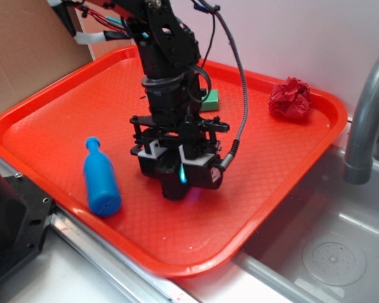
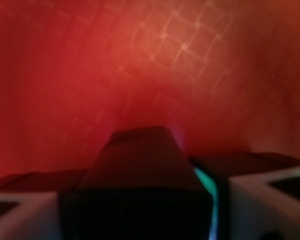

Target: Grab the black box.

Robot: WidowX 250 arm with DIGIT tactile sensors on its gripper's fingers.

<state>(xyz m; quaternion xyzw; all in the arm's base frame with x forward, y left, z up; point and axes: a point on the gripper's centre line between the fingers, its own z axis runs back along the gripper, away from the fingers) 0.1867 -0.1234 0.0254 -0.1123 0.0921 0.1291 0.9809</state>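
near left, a blue bottle (image 1: 101, 178) lies on the red tray (image 1: 44, 129). mid tray, the gripper (image 1: 177, 183) is down at the surface, fingers (image 2: 20, 210) pinching the black box (image 2: 140, 165) between them. judged step: grasp made; next calls for a lift. far: green block (image 1: 210, 100), red crumpled wad (image 1: 290, 98).

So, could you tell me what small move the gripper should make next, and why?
Probably a short, straight lift. The gripper sits low on the red tray, and the wrist view shows the black box between its fingers, apparently gripped.
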